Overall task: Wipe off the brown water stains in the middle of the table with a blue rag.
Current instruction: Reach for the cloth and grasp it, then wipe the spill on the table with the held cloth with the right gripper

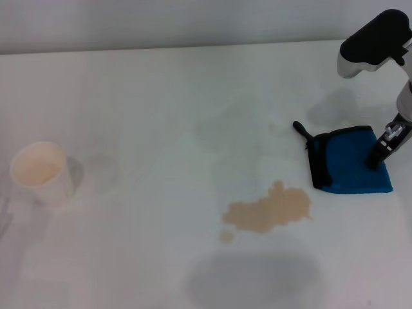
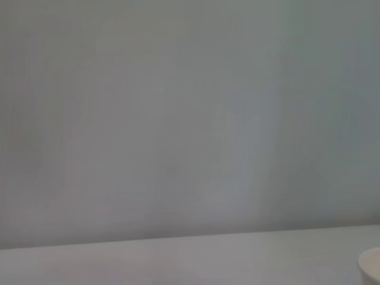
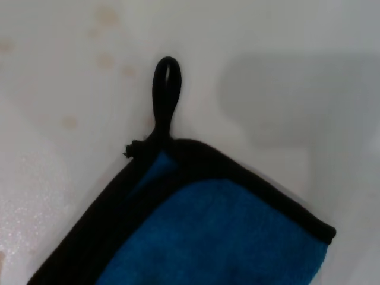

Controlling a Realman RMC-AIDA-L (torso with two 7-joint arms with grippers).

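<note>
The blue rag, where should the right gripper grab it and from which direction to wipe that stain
Probably from straight above, pinching the blue rag near its middle, since it lies flat and folded on the table. The right gripper is already down on its right part. The loop tab looks too thin to drag it across the brown water stains.

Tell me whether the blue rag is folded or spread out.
Folded. The blue rag lies as a compact square on the table, and the right wrist view shows doubled black-trimmed edges stacked at its corner. The right hand rests on it.

Bare table (image 1: 161, 116) lies between blue rag (image 1: 351, 170) and brown water stains (image 1: 270, 209); paper cup (image 1: 42, 172) well apart.
</note>
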